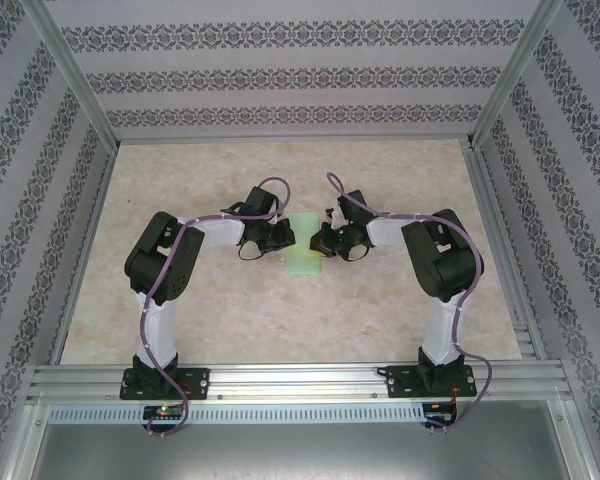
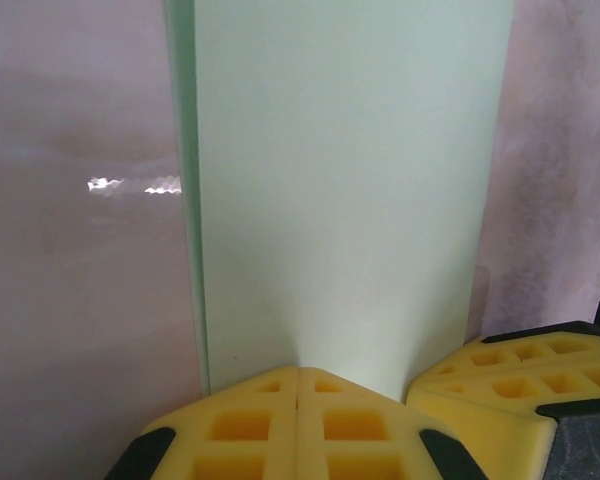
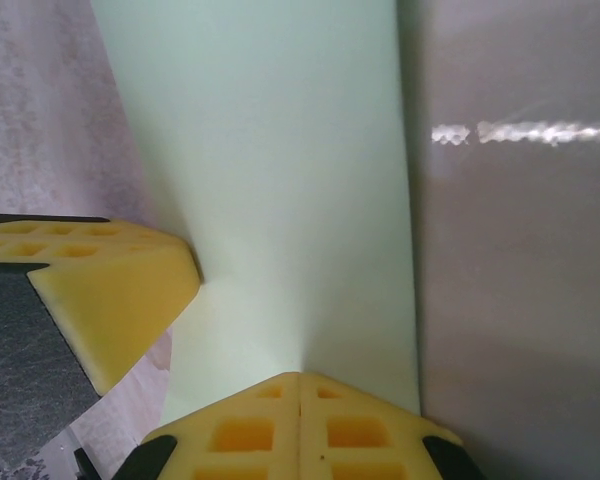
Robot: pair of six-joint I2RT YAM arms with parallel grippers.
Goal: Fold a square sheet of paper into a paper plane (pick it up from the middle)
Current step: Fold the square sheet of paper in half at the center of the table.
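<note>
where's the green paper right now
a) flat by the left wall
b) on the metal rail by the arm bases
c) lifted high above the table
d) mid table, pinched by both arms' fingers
d: the sheet of paper lies in the middle of the table between the two arms, and in each wrist view it runs into the seam of the closed left arm's fingers and right arm's fingers.

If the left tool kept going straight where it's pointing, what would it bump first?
The green paper. The left tool is shut and its tips seem to touch the paper, with the table right underneath, though depth is hard to judge here.
</note>
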